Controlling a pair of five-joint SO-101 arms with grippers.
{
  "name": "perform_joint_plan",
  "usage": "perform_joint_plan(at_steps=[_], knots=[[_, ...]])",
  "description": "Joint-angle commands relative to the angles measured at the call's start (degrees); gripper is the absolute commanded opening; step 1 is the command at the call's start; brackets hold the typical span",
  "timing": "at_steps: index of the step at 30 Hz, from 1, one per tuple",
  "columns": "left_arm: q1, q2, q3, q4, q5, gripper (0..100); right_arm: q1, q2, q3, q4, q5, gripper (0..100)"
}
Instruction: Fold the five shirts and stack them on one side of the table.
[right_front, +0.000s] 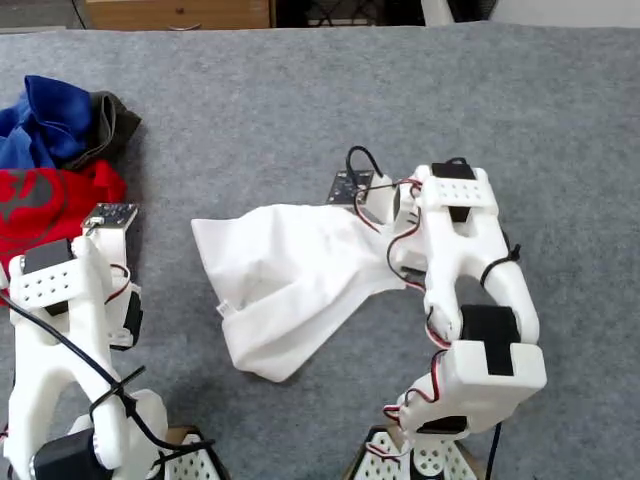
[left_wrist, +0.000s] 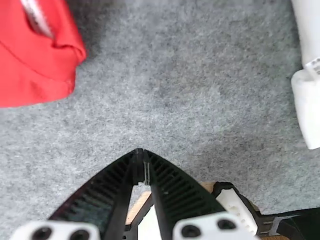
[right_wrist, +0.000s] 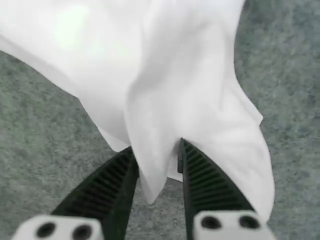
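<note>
At the middle of the grey-covered table (right_front: 300, 90), the right gripper (right_wrist: 155, 150) is closing on a bunched fold of the white shirt (right_front: 280, 290). The cloth lies between its two still-parted black jaws and spills out past them on both sides. The shirt lies crumpled and unfolded, spreading from the gripper toward the left and the near edge, with one corner trailing toward the arm bases. The right arm (right_front: 470, 300) bends over the shirt's right-hand end and hides that part from above.

Off to the left, the left gripper (left_wrist: 140, 152) hangs with its jaws pressed together on nothing, over bare grey covering just beside the red shirt (right_front: 50, 195). The left arm (right_front: 60, 330) stands along the near left side, and its wrist overlaps the red shirt's near edge in the high view.

The red shirt lies at the table's left edge. A bunched blue shirt (right_front: 45, 120) touches it on the far side, and a dark grey shirt (right_front: 115, 125) is tucked against the blue one. These three sit well apart from the white shirt, with a strip of open covering between. Grey surface runs open across the far side and down the whole right side. A wooden cabinet (right_front: 180, 12) shows beyond the far edge.
</note>
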Motion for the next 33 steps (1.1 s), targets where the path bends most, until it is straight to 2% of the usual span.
perform_joint_plan(at_steps=[1, 9, 18, 23, 26, 30, 33], knots=[[-0.66, -0.88, -0.66, 0.70, -0.70, 3, 0.35, -1.63, -4.44, -0.44, -0.62, 2.1], [-0.66, -1.14, -0.57, 0.70, -0.70, 3, 0.09, -4.18, -8.57, 3.25, -2.99, 2.0], [-0.57, -1.32, -0.84, 0.70, -0.70, 3, -0.70, -12.00, -22.37, 12.66, -8.44, 1.3], [-0.66, -1.32, -3.30, 2.37, -0.70, 3, -0.62, -15.16, -34.33, 18.02, -16.09, 1.3], [-0.57, -1.32, -8.22, 5.19, -0.70, 3, -0.53, -16.13, -44.26, 22.51, -20.92, 1.3], [-0.40, -0.97, -15.87, 8.35, -0.70, 3, -0.62, -15.78, -58.59, 31.03, -23.38, 1.3], [1.01, -0.79, -20.18, 10.37, -0.70, 3, -0.09, -16.31, -66.51, 32.26, -27.43, 1.3]])
